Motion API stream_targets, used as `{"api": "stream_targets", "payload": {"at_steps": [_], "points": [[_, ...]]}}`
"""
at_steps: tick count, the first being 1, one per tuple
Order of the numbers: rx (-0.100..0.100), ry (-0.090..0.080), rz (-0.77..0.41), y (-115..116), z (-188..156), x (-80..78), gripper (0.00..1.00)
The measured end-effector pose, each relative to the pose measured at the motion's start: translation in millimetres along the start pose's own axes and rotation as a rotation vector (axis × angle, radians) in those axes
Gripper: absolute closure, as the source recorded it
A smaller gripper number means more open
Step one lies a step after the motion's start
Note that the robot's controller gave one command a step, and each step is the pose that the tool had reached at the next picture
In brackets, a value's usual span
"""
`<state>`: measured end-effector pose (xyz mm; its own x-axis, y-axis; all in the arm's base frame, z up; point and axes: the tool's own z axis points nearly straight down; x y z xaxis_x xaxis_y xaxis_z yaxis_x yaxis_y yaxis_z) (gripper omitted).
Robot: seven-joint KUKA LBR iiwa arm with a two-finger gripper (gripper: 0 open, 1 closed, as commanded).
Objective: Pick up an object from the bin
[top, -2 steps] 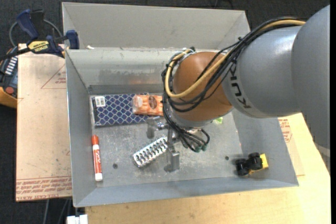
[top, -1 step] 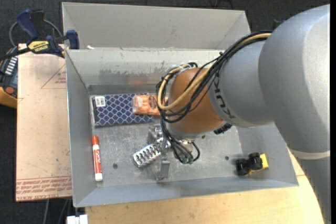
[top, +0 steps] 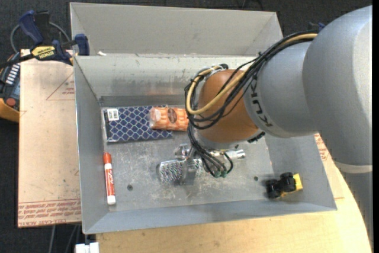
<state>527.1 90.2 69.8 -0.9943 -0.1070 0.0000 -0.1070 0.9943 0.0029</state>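
My gripper [top: 188,167] reaches down into the middle of the bin floor, under the arm's orange cover. Right at its tip lies a small grey mesh-patterned thing [top: 171,171], touching or just left of the fingers. An orange snack packet [top: 168,118] lies behind it, against a flat blue box with a white lattice pattern [top: 134,124] along the back wall.
A red and white marker [top: 109,178] lies along the left wall. A small black and yellow toy vehicle [top: 283,185] sits near the front right corner. The arm and its cables cover the bin's right middle.
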Motion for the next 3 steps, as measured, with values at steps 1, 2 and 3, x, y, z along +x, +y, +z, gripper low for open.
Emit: {"api": "stream_targets", "payload": {"at_steps": [1, 2, 3], "points": [[0.000, 0.000, 0.000, 0, 0, 0.0, 1.00], [0.000, 0.008, 0.000, 0, -7, 2.2, 1.00], [0.000, 0.006, 0.001, 0, -24, 2.1, 1.00]]}}
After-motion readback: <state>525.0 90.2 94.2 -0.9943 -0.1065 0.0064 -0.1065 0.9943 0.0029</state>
